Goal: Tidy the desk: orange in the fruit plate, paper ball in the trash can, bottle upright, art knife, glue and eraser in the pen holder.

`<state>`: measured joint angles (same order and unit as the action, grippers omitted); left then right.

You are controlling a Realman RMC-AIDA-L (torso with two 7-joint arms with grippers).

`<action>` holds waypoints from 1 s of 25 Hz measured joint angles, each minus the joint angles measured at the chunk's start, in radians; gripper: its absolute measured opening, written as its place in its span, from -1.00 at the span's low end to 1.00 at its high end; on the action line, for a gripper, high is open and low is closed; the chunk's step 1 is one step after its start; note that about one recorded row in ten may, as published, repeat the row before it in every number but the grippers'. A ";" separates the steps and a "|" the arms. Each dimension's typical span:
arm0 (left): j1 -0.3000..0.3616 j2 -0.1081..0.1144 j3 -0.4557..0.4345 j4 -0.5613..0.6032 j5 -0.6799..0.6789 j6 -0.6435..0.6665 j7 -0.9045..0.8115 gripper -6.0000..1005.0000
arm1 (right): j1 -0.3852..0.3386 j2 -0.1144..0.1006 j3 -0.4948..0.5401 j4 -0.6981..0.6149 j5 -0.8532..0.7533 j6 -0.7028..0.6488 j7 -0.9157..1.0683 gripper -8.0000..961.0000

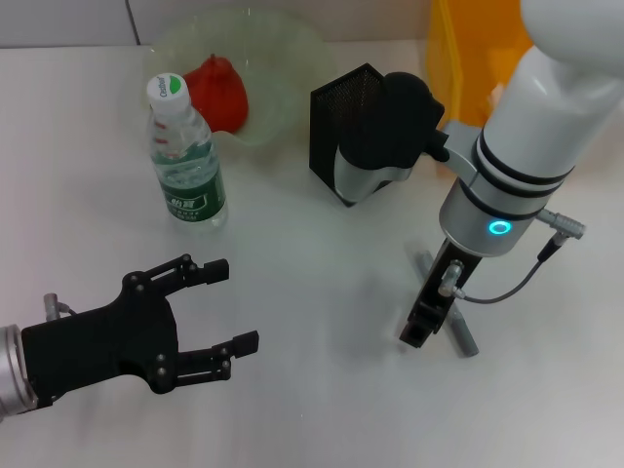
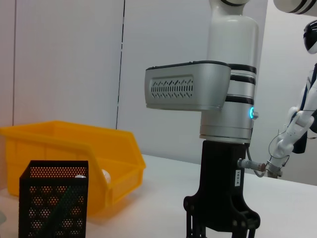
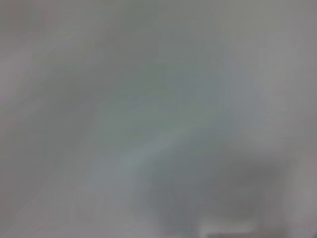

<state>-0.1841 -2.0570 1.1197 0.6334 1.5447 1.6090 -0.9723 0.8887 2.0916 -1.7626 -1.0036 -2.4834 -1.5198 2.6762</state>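
One item under the right gripper (image 1: 421, 331): it is reaching down at a grey tool on the desk.

Pointing straight down, the right gripper is standing over a slim grey stick (image 1: 458, 322), likely the art knife or glue, lying on the desk (image 1: 322, 409) in front of the pen holder (image 1: 341, 127); whether its jaws are apart or together I cannot tell, since the wrist view is only blur. To do this well, it should be centring across the stick's narrow width, closing low, then lifting clear before swinging over the holder's mouth. Parked near the front edge, the left gripper (image 1: 234, 304) is hovering with fingers spread, empty. Already the bottle (image 1: 185, 161) is standing upright, and the orange (image 1: 219, 93) is sitting in the plate (image 1: 283, 58); the bin (image 1: 458, 58) is standing behind.
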 joint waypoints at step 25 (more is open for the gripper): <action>0.000 0.002 0.000 0.001 0.000 0.007 0.000 0.72 | -0.059 -0.010 0.246 -0.354 -0.122 -0.069 -0.005 -0.17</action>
<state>-0.1840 -2.0555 1.1197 0.6341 1.5446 1.6157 -0.9725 0.8293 2.0821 -1.5161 -1.3573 -2.6052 -1.5885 2.6712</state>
